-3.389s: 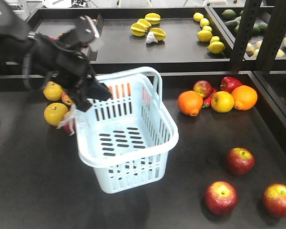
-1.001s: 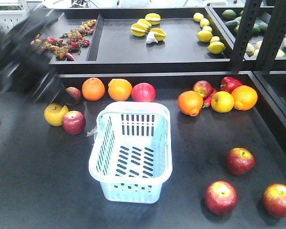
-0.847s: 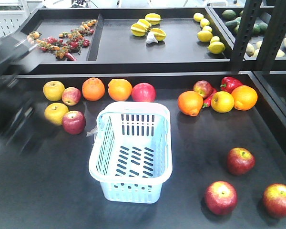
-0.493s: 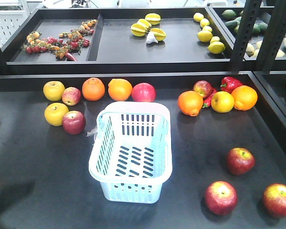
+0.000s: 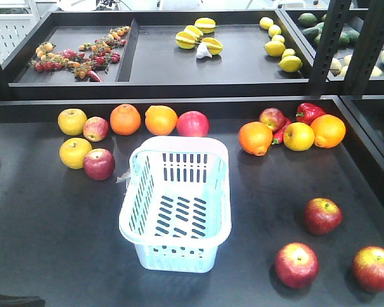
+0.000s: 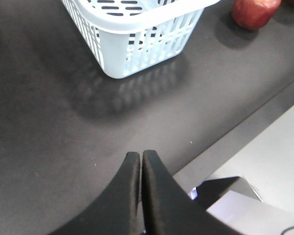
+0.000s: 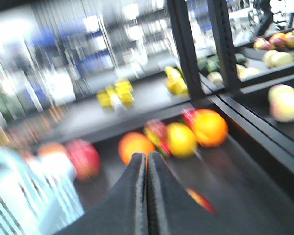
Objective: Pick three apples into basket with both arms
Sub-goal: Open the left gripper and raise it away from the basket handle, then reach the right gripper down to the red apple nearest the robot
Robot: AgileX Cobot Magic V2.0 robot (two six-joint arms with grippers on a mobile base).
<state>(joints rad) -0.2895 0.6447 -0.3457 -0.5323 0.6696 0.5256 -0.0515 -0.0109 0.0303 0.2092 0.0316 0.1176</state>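
The pale blue basket stands upright and holds nothing, in the middle of the dark table. Three dark red apples lie to its front right: one nearer the basket, one at the front, one by the right edge. Only a bit of the left arm shows in the front view, at the bottom left corner. In the left wrist view my left gripper is shut on nothing, near the table's front edge, with the basket ahead and an apple beyond. The blurred right wrist view has my right gripper shut on nothing, the basket to its left.
Behind the basket lie yellow apples, oranges and red fruit. An orange, a yellow fruit and a red pepper sit back right. Black posts rise at the right. A raised shelf runs behind.
The left arm, which held the basket tilted above the table, has let it go and swept down-left to the corner of the front view. The basket now stands flat.
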